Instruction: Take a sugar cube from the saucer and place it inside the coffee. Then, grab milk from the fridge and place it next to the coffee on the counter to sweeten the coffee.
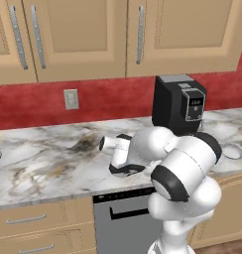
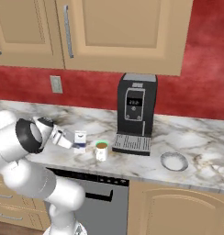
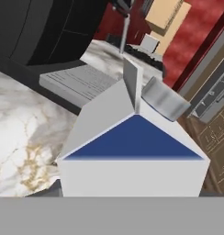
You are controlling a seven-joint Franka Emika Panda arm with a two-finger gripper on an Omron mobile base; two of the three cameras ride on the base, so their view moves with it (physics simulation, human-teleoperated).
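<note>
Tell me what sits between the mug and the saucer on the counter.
The coffee machine's drip tray and bare counter lie between mug and saucer, in the right base view.

one milk [image 2: 80, 139], one coffee [image 2: 101, 150], one saucer [image 2: 174, 161] and one coffee machine [image 2: 136, 112] stand on one counter [image 2: 196, 142]. above hang three cabinet doors with handles [image 1: 73, 34] in the left base view, and one wall outlet [image 1: 71, 99]. below sit one dishwasher [image 1: 125, 218] and two drawers [image 1: 29, 218].
</note>
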